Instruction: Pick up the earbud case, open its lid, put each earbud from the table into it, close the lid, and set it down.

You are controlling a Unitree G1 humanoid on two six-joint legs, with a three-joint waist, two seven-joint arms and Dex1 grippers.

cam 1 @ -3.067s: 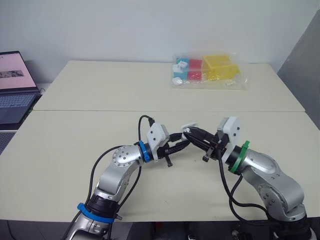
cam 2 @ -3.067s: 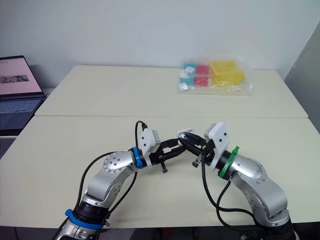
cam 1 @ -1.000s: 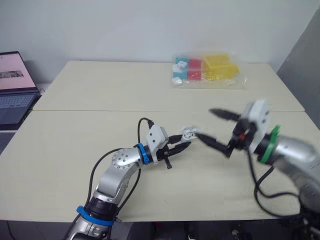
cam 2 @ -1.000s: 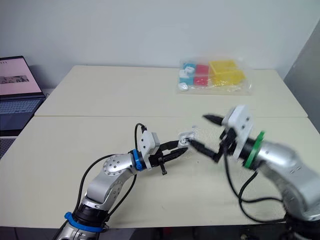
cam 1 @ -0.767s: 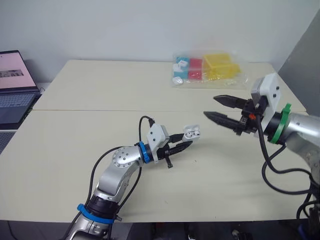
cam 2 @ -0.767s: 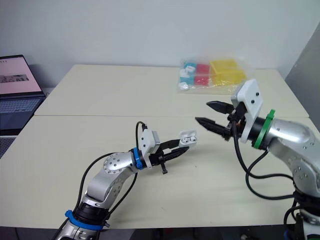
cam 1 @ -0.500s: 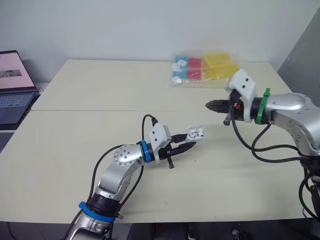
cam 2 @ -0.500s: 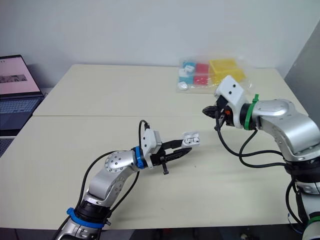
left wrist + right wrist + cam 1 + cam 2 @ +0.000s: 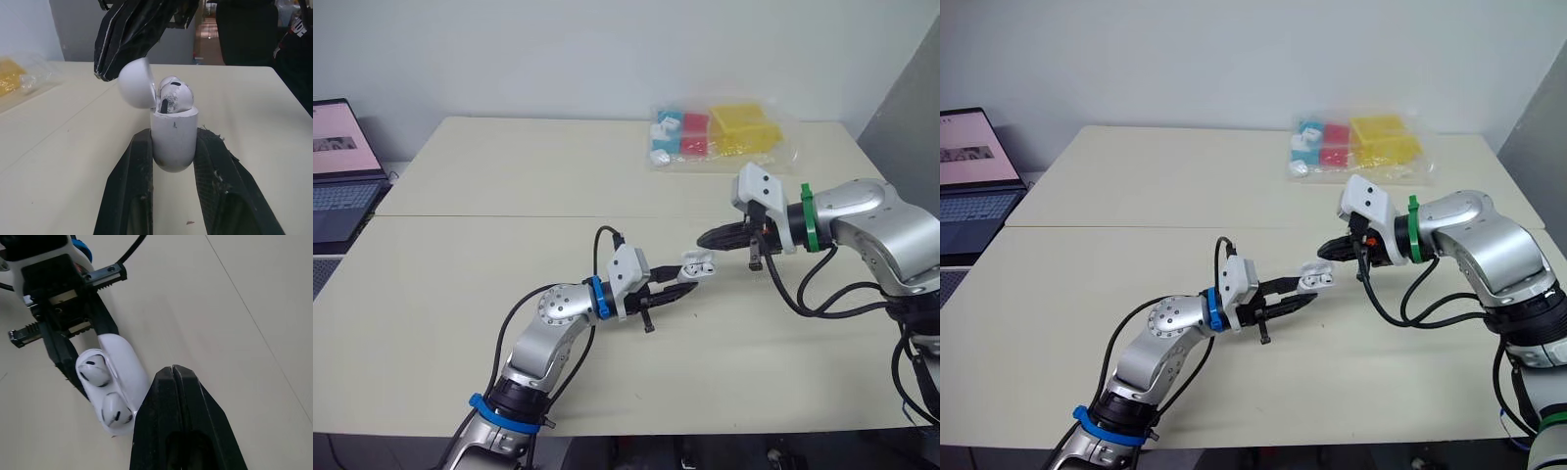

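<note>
Earbud case [image 9: 697, 264] is sitting mid-frame, apparently raised off the worktop [image 9: 489, 186], pinched between the left gripper [image 9: 677, 284]'s narrowly parted jaws. Its lid [image 9: 137, 83] is standing open, both earbuds [image 9: 94, 372] seated inside. Right gripper [image 9: 707, 238], jaws pressed together and empty, is hovering right by the lid. Closing looks next: a gentle push on the lid.
</note>
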